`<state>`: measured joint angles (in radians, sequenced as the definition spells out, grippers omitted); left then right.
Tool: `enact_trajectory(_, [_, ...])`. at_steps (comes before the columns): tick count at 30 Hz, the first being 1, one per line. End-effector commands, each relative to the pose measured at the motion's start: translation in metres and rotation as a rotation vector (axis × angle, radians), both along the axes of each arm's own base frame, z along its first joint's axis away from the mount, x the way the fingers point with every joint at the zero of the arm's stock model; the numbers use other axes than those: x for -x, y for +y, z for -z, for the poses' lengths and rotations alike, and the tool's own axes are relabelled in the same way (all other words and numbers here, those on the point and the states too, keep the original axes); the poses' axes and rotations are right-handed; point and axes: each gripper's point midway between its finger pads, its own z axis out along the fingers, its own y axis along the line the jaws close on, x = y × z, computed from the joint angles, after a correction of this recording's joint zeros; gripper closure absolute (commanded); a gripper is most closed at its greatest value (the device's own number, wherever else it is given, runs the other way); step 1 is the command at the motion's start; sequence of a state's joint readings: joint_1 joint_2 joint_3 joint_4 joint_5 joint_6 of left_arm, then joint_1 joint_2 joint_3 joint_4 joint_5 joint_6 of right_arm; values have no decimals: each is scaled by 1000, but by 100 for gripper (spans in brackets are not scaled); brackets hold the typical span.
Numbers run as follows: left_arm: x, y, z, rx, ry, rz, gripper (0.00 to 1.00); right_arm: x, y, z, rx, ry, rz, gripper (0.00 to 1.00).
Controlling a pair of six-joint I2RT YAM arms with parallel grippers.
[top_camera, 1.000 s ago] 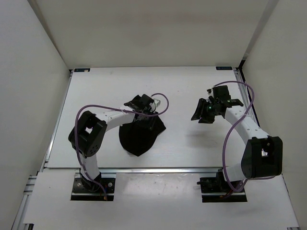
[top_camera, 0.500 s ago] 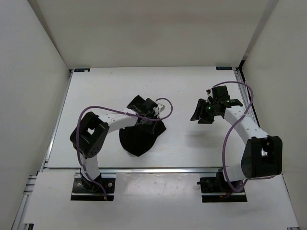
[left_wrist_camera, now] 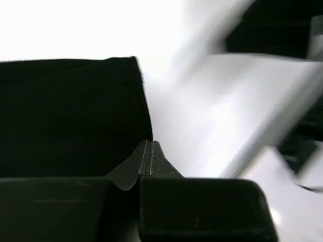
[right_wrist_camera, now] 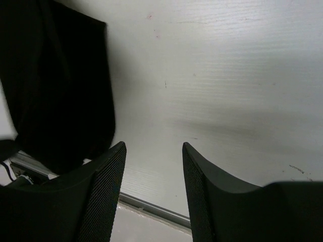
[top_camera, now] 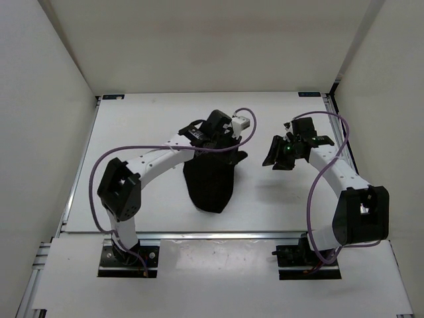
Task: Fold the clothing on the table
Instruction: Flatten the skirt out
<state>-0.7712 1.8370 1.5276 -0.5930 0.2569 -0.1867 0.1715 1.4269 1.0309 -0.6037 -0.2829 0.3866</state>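
Top external view: left tool (top_camera: 224, 147) clamped shut on the upper edge of the black clothing (top_camera: 211, 185), centre of frame. Fabric trails from it toward lower centre over the white tabletop (top_camera: 139, 126). Left wrist view: fingertips (left_wrist_camera: 135, 169) pressed together at the cloth edge. Right tool (top_camera: 277, 158), right of centre, about half open, holds nothing, apart from the clothing.

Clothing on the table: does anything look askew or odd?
The clothing is hanging in a broad, loose piece, not spread flat, one end pinched in the shut left gripper near the table's middle. Nothing looks damaged.
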Motion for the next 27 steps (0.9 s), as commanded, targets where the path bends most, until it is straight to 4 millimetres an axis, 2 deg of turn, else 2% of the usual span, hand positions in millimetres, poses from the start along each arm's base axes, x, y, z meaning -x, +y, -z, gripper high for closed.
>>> enact_trajectory(1, [26, -19, -78, 204, -3, 99, 100, -13, 2, -12, -2, -40, 4, 46])
enact_trajectory(2, [17, -12, -91, 223, -22, 59, 100, -14, 1, -10, -4, -32, 10, 46])
enact_trajectory(4, [-10, 22, -99, 218, -63, -81, 100, -15, 2, -12, -7, -41, 6, 46])
enact_trajectory(5, [-12, 35, -88, 202, -31, -125, 100, -14, 5, -12, -12, -44, 0, 46])
enact_trajectory(6, [-32, 63, -92, 190, -59, -224, 100, -16, 7, -11, -17, -45, 0, 46])
enact_trajectory(7, [-41, 91, -89, 175, -68, -302, 100, -15, 8, -12, -21, -44, -2, 46])
enact_trajectory(8, [-42, 107, -74, 153, -38, -355, 100, -15, 11, -11, -24, -38, -2, 46])
enact_trajectory(9, [-53, 135, -80, 155, -65, -444, 100, -14, 14, -9, -24, -31, -15, 45])
enact_trajectory(10, [-56, 163, -68, 140, -47, -524, 100, -16, 15, -9, -23, -29, -14, 45])
enact_trajectory(11, [-51, 180, -55, 122, -22, -580, 100, -18, 17, -11, -28, -37, -15, 45])
enact_trajectory(12, [-50, 203, -33, 87, 18, -667, 100, -19, 21, -12, -30, -35, -28, 46])
enact_trajectory(13, [-49, 222, -26, 66, 20, -734, 100, -20, 23, -8, -26, -29, -36, 46])
enact_trajectory(14, [-46, 240, -10, 27, 35, -815, 100, -20, 28, -11, -28, -34, -52, 46])
enact_trajectory(15, [-33, 249, 7, -22, 73, -855, 100, -23, 31, -14, -31, -38, -64, 46])
enact_trajectory(17, [-20, 270, 22, -135, 56, -944, 100, -27, 35, -13, -25, -34, -82, 46])
enact_trajectory(18, [-12, 278, 26, -166, 47, -971, 96, -27, 38, -15, -24, -29, -91, 45])
enact_trajectory(19, [-4, 282, 35, -191, 67, -980, 81, -31, 44, -18, -32, -37, -106, 46])
enact_trajectory(20, [0, 284, 34, -185, 67, -989, 53, -31, 47, -13, -27, -19, -122, 46])
enact_trajectory(22, [6, 286, 37, -159, 82, -994, 54, -36, 56, -20, -36, -35, -150, 46])
enact_trajectory(24, [8, 277, 32, -75, 109, -965, 46, -39, 64, -13, -23, -22, -181, 46])
enact_trajectory(27, [12, 240, 20, 68, 174, -882, 42, -46, 73, -15, -19, -17, -217, 46])
